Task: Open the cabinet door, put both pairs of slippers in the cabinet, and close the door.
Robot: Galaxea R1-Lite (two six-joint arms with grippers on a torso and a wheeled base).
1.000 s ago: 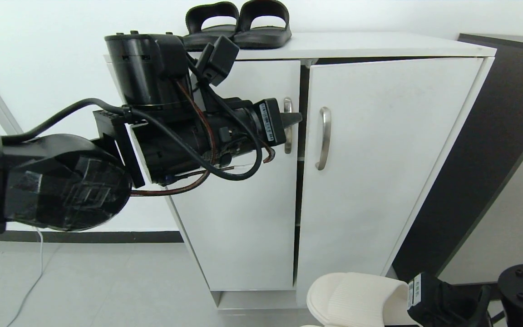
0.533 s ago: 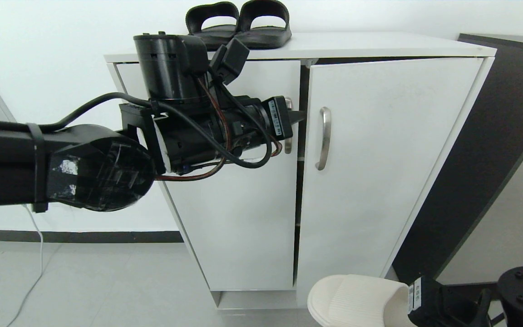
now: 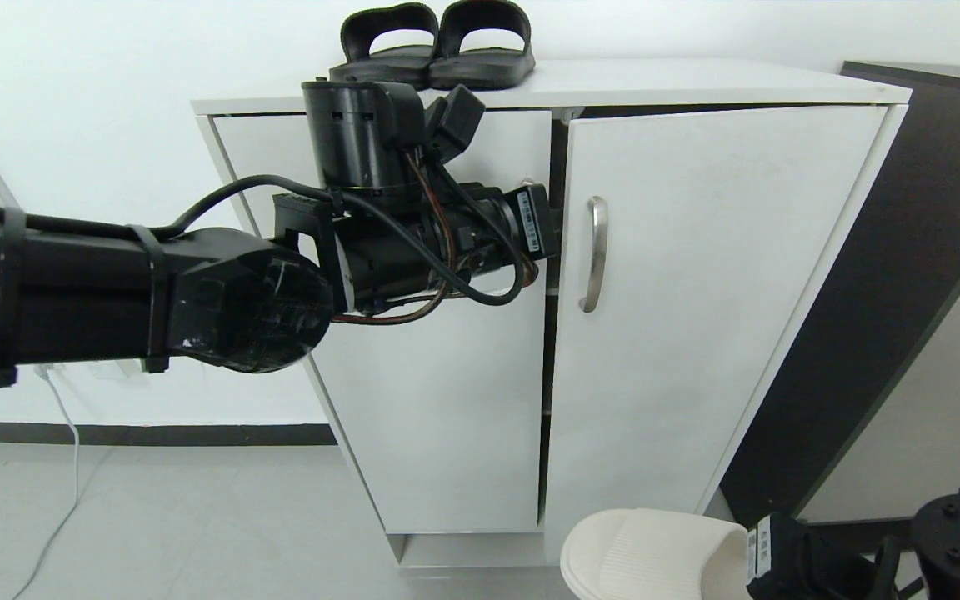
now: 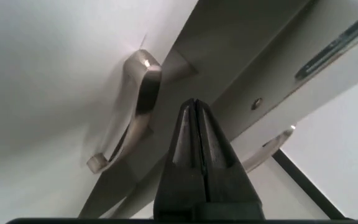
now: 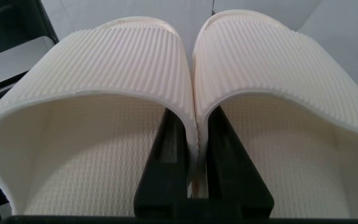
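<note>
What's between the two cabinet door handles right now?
The left gripper, fingers shut, pointing into the dark door gap, as the left wrist view shows.

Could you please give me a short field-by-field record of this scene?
doors: left door and right door both about shut, a dark gap between them
left gripper: shut, tip at that gap, beside the left door's handle
right gripper: shut on the white slippers, pinching their inner walls together
black slippers: side by side on the cabinet top
stage: door not yet opened, neither pair inside
</note>
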